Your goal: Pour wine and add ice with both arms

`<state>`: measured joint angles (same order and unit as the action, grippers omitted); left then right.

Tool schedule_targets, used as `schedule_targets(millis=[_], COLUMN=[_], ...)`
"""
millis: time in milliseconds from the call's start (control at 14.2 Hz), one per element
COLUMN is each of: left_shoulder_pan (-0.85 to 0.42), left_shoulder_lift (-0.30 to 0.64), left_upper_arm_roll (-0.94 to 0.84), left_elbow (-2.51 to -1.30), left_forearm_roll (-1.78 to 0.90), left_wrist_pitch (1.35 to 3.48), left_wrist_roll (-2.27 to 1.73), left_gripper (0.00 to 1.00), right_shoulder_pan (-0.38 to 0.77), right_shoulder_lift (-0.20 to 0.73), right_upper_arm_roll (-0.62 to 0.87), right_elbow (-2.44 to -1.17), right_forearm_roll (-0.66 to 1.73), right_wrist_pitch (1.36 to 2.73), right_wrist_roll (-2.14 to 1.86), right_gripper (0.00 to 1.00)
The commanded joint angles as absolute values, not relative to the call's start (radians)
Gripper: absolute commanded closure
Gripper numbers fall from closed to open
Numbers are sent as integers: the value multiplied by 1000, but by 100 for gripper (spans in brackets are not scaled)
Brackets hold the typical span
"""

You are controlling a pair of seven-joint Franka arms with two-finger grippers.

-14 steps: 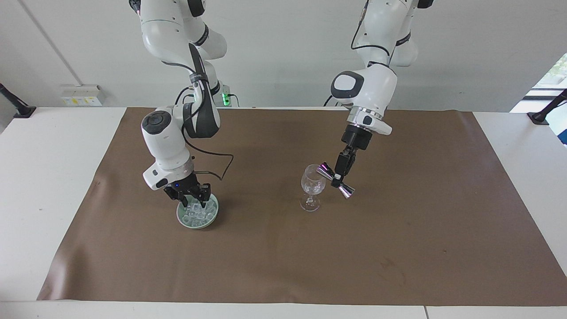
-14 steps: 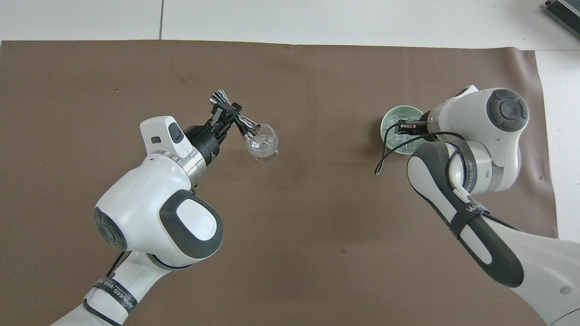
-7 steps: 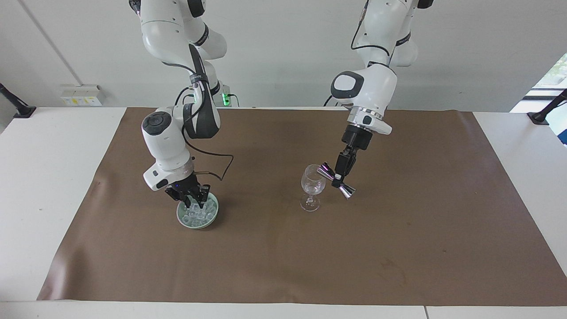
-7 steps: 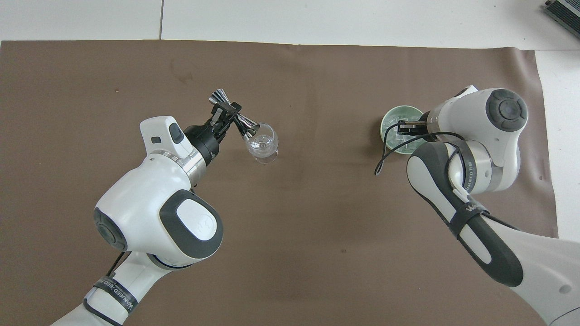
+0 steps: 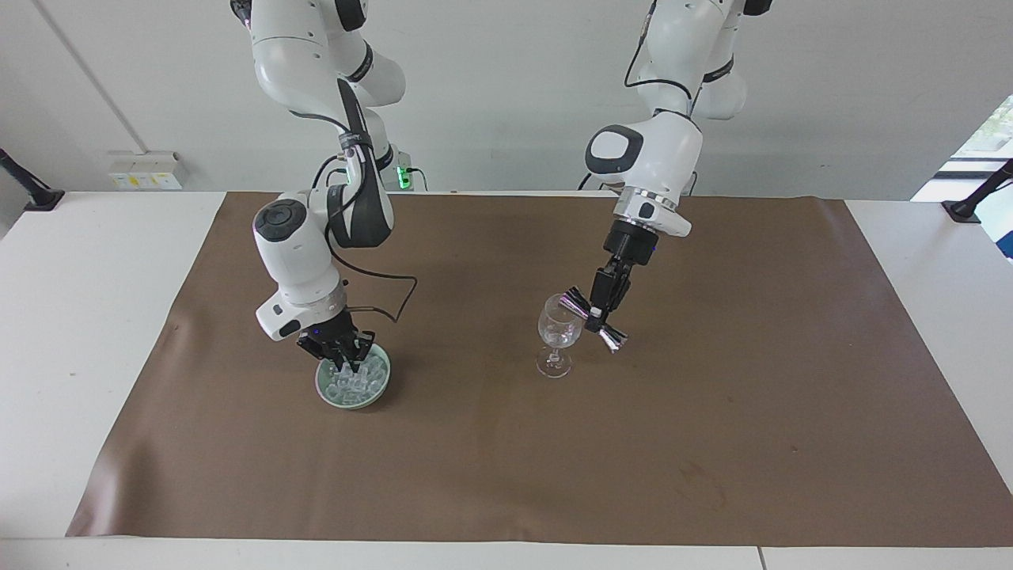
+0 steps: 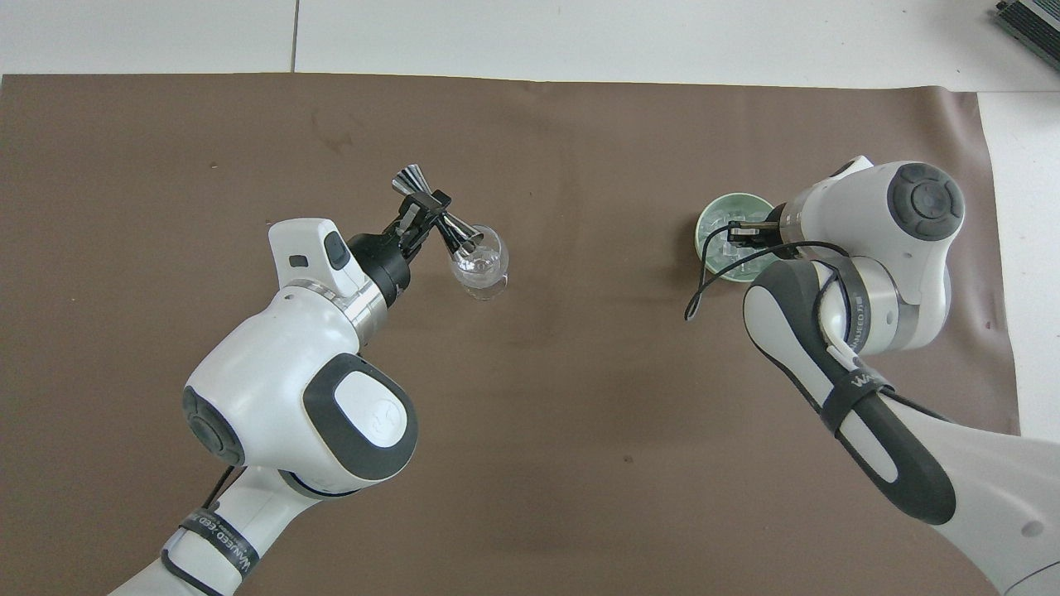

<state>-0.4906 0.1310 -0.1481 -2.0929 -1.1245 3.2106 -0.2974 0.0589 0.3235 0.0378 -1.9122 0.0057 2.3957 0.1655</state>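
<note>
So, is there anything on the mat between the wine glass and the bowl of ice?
No. Between the wine glass and the bowl of ice lies only bare brown mat, as both views show.

Two glossy white multi-jointed arms (image 6: pixel 869 248) carry dark grey joint caps, silver wrist rings, loose black cables, lettered black bands and black two-finger grippers (image 5: pixel 345 360).

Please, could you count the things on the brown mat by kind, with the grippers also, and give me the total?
Wine glass: 1
Steel jigger: 1
Green bowl: 1
Heap of ice cubes: 1
Grippers: 2, the left gripper and the right gripper
Total: 6
</note>
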Motion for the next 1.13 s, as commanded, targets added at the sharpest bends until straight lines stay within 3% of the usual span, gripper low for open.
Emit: schedule_targets(millis=[0,212,565,1059], left_shoulder_pan=[-509,-509,-509,-506], left_shoulder_lift=[144,144,144,144], left_upper_arm_roll=[-133,-133,-133,-133], left_elbow=[-2075,-2074,-2074,-2074], left_forearm_roll=[-1117,-1117,-1117,-1117], left_wrist_pitch=[3235,3235,3235,3235], left_wrist_roll=[-278,-262,-242,-239], left_gripper=[100,100,100,100], right_shoulder_pan=[54,54,60,54], right_shoulder_lift=[327,327,327,324], right_upper_arm_roll=[41,41,41,40], right_elbow=[-1914,-1913,-1891,-1868], right_forearm_roll=[-25,-25,-25,-32], right_wrist_pitch=[2407,2405,2399,2385], right_wrist_roll=[189,189,189,181], right_gripper=[81,92,100,100])
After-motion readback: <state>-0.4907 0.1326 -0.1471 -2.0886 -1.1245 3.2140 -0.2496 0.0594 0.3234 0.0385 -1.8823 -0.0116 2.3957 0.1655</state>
